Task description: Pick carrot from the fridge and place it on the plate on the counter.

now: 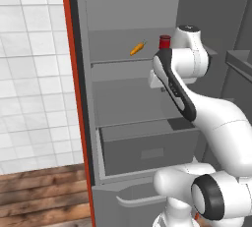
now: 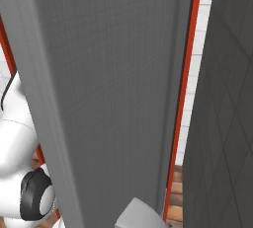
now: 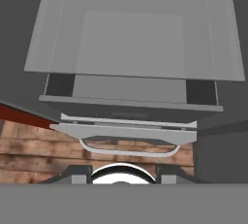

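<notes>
The fridge stands open with its red-orange side edge at the left. The slim orange carrot lies on the upper shelf, green stem end toward the right. My hand sits below and right of the carrot at the shelf's front, mostly hidden behind my forearm. In the hand view the gripper points down, its fingertips wide apart, open, with nothing between them. Below it are a grey shelf and the drawer. The plate and the counter are out of view.
A short red can stands on the same shelf just right of the carrot, close to my arm. The drawer sticks out below. A grey fridge door panel blocks the right base view. A curved handle and wooden floor lie lower down.
</notes>
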Controlling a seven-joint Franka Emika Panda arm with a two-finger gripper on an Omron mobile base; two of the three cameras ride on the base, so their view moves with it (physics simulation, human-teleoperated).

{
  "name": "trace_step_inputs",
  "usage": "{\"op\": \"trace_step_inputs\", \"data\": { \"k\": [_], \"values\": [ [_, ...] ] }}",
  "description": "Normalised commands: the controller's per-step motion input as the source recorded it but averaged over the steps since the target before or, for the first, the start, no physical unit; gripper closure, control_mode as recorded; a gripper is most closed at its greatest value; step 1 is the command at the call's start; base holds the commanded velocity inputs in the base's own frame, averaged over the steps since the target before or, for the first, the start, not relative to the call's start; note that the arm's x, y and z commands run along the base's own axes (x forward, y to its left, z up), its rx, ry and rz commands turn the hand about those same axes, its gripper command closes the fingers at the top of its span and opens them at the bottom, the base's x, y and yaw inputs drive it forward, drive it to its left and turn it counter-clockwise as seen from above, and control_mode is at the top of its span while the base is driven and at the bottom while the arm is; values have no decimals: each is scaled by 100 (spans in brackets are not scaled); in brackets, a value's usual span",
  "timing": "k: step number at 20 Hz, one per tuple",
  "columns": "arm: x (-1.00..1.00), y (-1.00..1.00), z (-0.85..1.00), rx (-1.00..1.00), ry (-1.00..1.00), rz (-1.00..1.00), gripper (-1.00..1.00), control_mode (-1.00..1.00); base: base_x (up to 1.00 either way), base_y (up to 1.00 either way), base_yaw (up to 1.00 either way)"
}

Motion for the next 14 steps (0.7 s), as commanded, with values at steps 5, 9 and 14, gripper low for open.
{"op": "trace_step_inputs", "data": {
  "k": [5, 9, 14],
  "values": [
    [-2, 1, 0, 3, 0, 0, -100, -100, 0, 0, 0],
    [-17, 0, 14, 4, -4, 0, -100, -100, 0, 0, 0],
    [-2, 0, 67, 1, -22, -12, -100, -100, 0, 0, 0]
  ]
}}
